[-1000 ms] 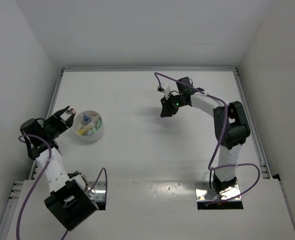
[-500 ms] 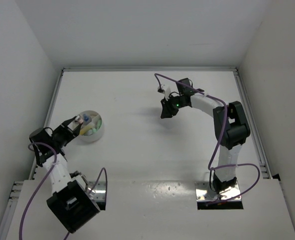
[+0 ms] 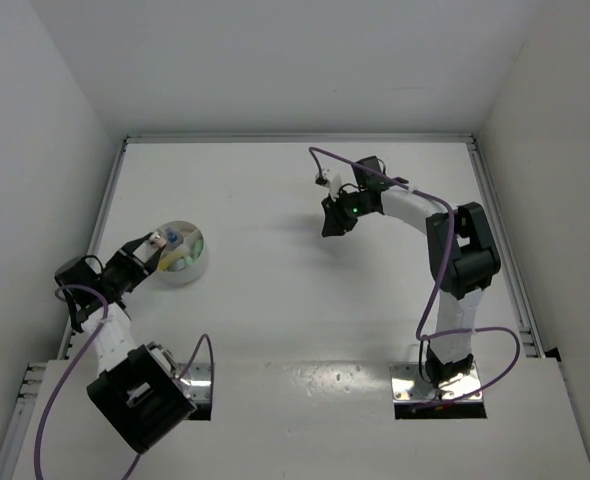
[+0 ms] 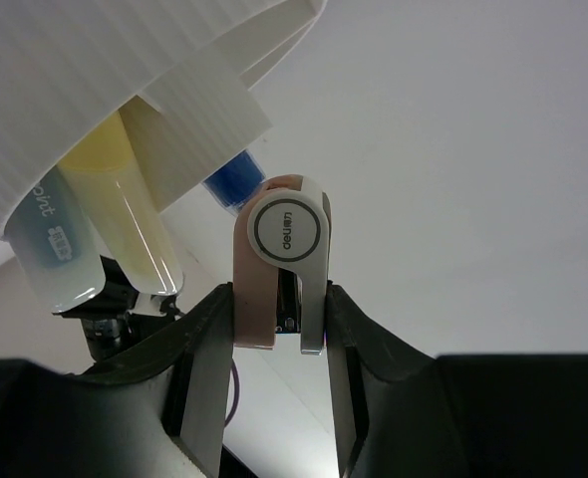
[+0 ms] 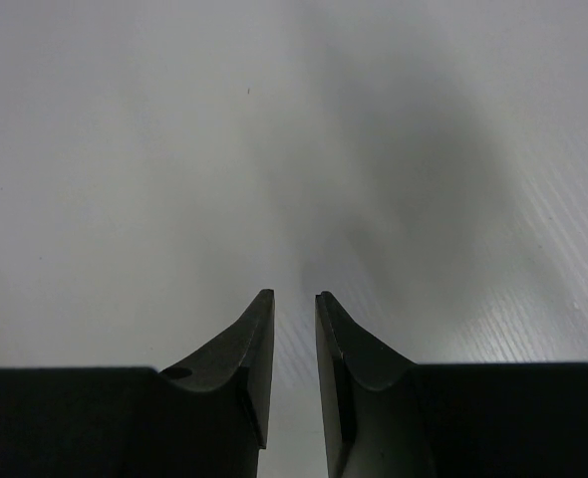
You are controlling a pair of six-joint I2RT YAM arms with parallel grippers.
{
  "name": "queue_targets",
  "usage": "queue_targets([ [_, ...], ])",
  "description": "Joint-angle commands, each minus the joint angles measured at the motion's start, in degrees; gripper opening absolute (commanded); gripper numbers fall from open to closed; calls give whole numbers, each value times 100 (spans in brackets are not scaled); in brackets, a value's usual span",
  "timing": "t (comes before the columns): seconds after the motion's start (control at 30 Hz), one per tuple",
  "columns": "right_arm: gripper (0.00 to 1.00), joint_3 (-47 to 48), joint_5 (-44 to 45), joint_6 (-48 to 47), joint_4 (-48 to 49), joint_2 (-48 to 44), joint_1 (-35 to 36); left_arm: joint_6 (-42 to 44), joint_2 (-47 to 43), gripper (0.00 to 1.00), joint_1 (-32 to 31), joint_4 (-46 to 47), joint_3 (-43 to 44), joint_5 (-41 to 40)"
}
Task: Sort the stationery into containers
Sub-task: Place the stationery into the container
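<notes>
My left gripper is shut on a small pink-and-silver block with a round logo. It holds the block at the left rim of the round white bowl. In the left wrist view the bowl's ribbed wall fills the upper left. Below it show a yellow marker, a pale blue marker and a blue pen tip. In the top view the bowl holds several pastel items. My right gripper hangs over bare table at centre right, jaws nearly together and empty.
White walls enclose the table on the left, back and right. A raised rail runs along the left edge, close to the bowl. Purple cables loop from both arms.
My left gripper has moved down a little at the bowl's left rim, still holding the pink block. The right arm has not moved.
</notes>
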Motion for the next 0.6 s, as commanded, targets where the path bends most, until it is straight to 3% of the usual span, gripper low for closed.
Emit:
queue_targets([
  [0.0,23,-6,-51,32,223,-89,-18,-742,21,2,63,410,-34,308],
  [0.57,23,47,1,32,223,-36,-18,-689,127,4,397,613,-262,256],
])
